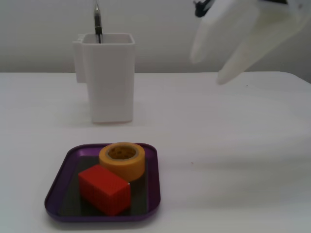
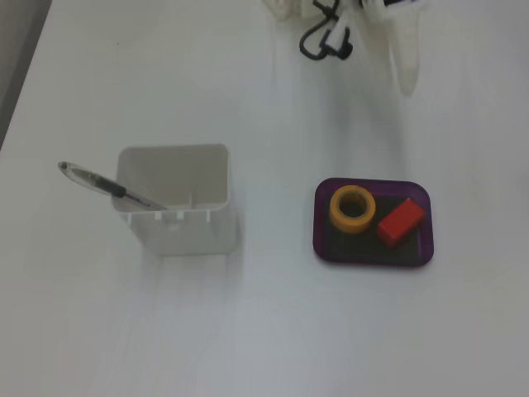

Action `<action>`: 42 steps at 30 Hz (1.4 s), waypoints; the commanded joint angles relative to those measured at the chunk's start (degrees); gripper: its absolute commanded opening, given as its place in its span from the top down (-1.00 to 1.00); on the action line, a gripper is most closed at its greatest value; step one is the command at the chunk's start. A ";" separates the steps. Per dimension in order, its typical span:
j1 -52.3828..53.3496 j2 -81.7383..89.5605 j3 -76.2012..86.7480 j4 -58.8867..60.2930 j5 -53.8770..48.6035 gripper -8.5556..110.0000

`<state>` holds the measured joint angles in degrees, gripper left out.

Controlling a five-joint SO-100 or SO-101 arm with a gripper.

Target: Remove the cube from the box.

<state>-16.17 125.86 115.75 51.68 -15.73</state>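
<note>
The red cube (image 1: 104, 189) lies inside the purple box (image 1: 97, 217) at the front, touching a yellow tape roll (image 1: 122, 162) behind it. In the other fixed view the cube (image 2: 401, 222) sits in the right half of the box (image 2: 318, 227). My white gripper (image 1: 210, 68) hangs blurred in the air at the upper right, well away from the box, its two fingers spread apart and empty. In the other fixed view it (image 2: 404, 76) shows faintly at the top edge, above the box.
A tall white square container (image 1: 109, 77) with a pen (image 1: 97, 22) in it stands behind the box; in the other fixed view it (image 2: 178, 207) is left of the box. The yellow tape roll (image 2: 353, 208) sits at the back of the box. A black cable (image 2: 324, 40) loops near the gripper.
</note>
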 commanded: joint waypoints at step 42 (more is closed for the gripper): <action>0.00 -69.35 -57.22 6.06 -2.29 0.61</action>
<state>-16.00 56.34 60.21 58.45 -16.17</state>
